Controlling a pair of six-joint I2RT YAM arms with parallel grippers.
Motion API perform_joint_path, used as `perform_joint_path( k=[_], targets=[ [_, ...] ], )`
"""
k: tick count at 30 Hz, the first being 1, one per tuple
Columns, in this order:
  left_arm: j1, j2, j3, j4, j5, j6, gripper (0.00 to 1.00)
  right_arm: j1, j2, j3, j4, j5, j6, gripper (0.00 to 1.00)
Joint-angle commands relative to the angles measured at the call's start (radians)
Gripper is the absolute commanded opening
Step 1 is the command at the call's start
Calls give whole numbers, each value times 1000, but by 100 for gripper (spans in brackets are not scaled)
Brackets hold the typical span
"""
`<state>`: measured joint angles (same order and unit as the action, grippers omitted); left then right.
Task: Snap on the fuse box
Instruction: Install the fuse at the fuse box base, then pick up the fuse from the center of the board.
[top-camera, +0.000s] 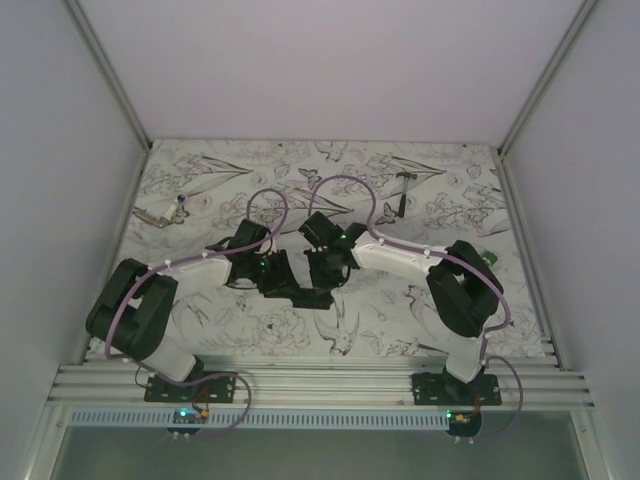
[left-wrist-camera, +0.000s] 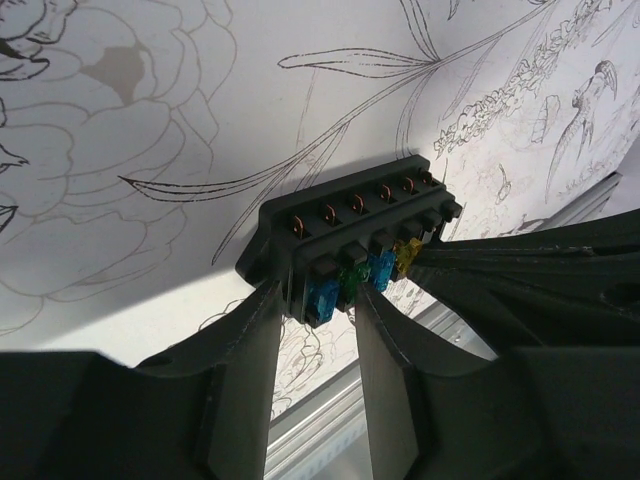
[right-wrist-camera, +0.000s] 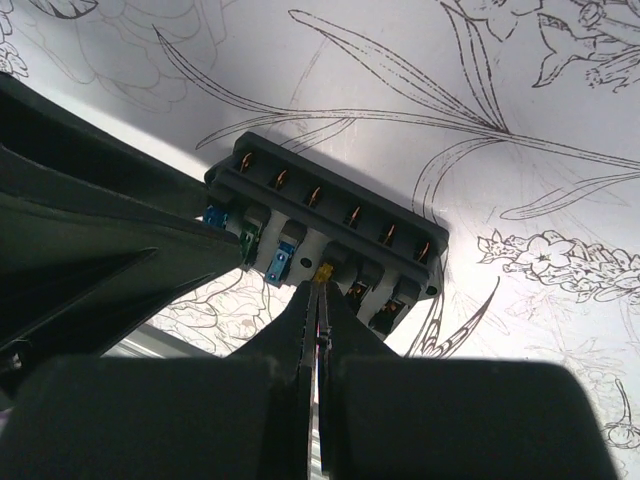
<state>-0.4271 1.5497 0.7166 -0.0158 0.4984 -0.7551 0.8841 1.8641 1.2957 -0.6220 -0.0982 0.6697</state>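
The fuse box (left-wrist-camera: 350, 225) rests on the patterned desk (left-wrist-camera: 140, 200), between both arms. It is grasped at its fuse-side edge by the jaws of the left gripper (left-wrist-camera: 317, 300). The right gripper (right-wrist-camera: 318, 292) is clenched, its tips meeting at a yellow fuse (right-wrist-camera: 323, 271).

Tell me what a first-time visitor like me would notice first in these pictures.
Probably the black fuse box with its row of blue, green and yellow fuses, gripped by the left hand as it rests on the table. Next comes the right hand, shut, with its tips at the yellow fuse. The flower-drawn table cover also stands out.
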Motion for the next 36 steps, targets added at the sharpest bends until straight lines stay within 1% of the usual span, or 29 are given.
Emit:
perform_joint_path(
  k=[1,4,5,8,10,11,12,15,16,19,22,26,32,36],
  targets=[
    [-1,44,-14,19,12,1,37,3,118,-18,-80,92,16,0],
    [-4,54,-29,36,19,-10,36,3,174,-39,-107,152,10,0],
    [-4,55,-32,39,23,-15,36,3,175,-50,-97,150,4,0],
    [-5,34,-43,40,28,-32,36,10,94,-54,-3,109,-40,0],
    [-6,12,-50,40,22,-40,37,10,33,-11,34,89,-80,0],
    [-7,3,-51,39,18,-43,38,9,7,22,34,84,-98,2],
    [-6,-3,-51,38,14,-46,40,6,-11,49,33,78,-117,8],
    [-6,-32,-53,31,-11,-56,42,-16,-55,98,26,70,-146,19],
    [-6,-44,-56,24,-26,-56,44,-28,-68,100,17,77,-152,25],
    [-6,-83,-60,-6,-67,-44,53,-72,-107,72,-3,143,-168,29],
    [-6,-126,-58,-47,-101,-27,61,-131,-128,18,-3,212,-171,38],
    [-6,-165,-52,-96,-143,-2,71,-192,-114,-35,11,316,-175,46],
    [-1,-189,-70,-105,-160,-9,85,-255,-78,-84,82,327,-181,49],
    [1,-197,-75,-108,-160,-9,89,-271,-40,-89,114,312,-185,50]
  ],
)
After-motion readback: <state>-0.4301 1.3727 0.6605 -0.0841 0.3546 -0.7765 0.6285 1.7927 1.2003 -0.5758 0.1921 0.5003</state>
